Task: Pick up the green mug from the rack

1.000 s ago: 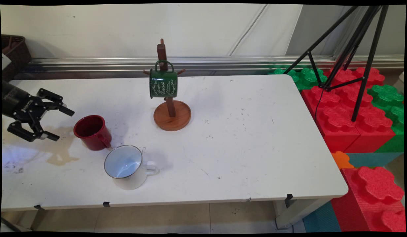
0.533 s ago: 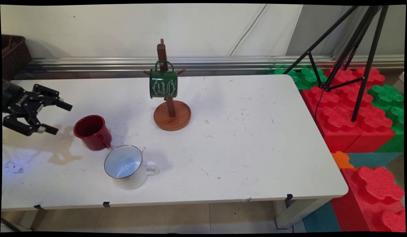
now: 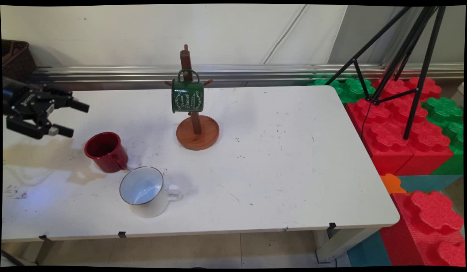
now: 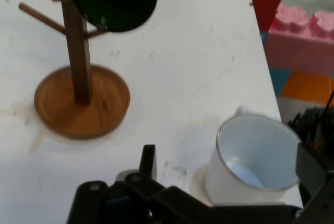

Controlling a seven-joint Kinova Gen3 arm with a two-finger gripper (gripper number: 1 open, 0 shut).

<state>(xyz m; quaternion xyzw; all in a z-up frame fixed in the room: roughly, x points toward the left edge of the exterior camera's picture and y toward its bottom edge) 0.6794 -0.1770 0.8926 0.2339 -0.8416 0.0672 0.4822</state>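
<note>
The black two-finger gripper (image 3: 72, 119) hangs in the air to the left of the red enamel mug (image 3: 106, 152), its fingers (image 3: 79, 107) spread wide apart and holding nothing; it is above the table (image 3: 286, 170) and touches none of the mugs. The red mug stands upright, its handle turned toward the white enamel mug (image 3: 146, 192), which stands upright just in front and to the right of the red one, its pale blue inside facing up (its handle points right). Behind and to the right of the red mug stands a wooden mug tree (image 3: 195, 124) on a round base, and a green enamel mug (image 3: 187, 95) with white lettering hangs by its handle from one of its pegs. A brownish stain (image 3: 48, 155) spreads over the tabletop just left of the red mug. In the hand view the white mug (image 4: 253, 161) sits near the right finger and the mug tree (image 4: 81, 98) stands further off
</note>
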